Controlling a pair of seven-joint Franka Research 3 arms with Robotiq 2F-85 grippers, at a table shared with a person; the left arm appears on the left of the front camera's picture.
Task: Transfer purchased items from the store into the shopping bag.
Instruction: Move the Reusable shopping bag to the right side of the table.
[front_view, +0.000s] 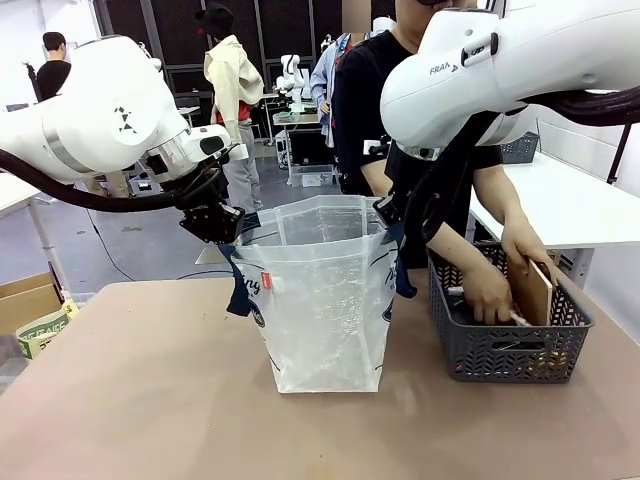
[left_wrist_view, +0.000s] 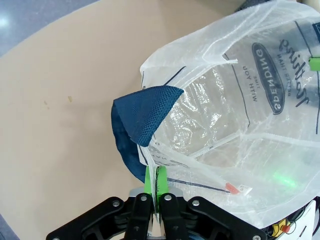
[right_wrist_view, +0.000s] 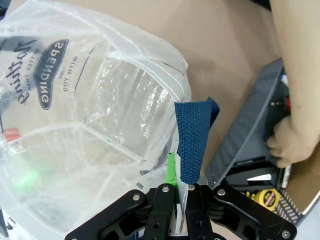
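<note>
The left gripper (front_view: 214, 226) and right gripper (front_view: 392, 212) pinch opposite rims of the tall translucent plastic bag (front_view: 325, 300), centre frame; the dark grey lattice basket (front_view: 510, 352), person's hand (front_view: 488, 292) inside, sits lower right.

Clear navy-lettered shopping bag (front_view: 325, 305), grey lattice basket (front_view: 510, 350)

The basket (front_view: 510, 350), at the table's (front_view: 130, 400) right edge, hides its contents behind its lattice wall. The lower part of the brown cardboard packet (front_view: 532, 290) and the fingertips of the person's hand (front_view: 487, 290) sink behind it. In the right wrist view a yellow and black item (right_wrist_view: 268, 198) is too small to name. The shopping bag (left_wrist_view: 240, 125) lettering runs off the left wrist view's right edge.
</note>
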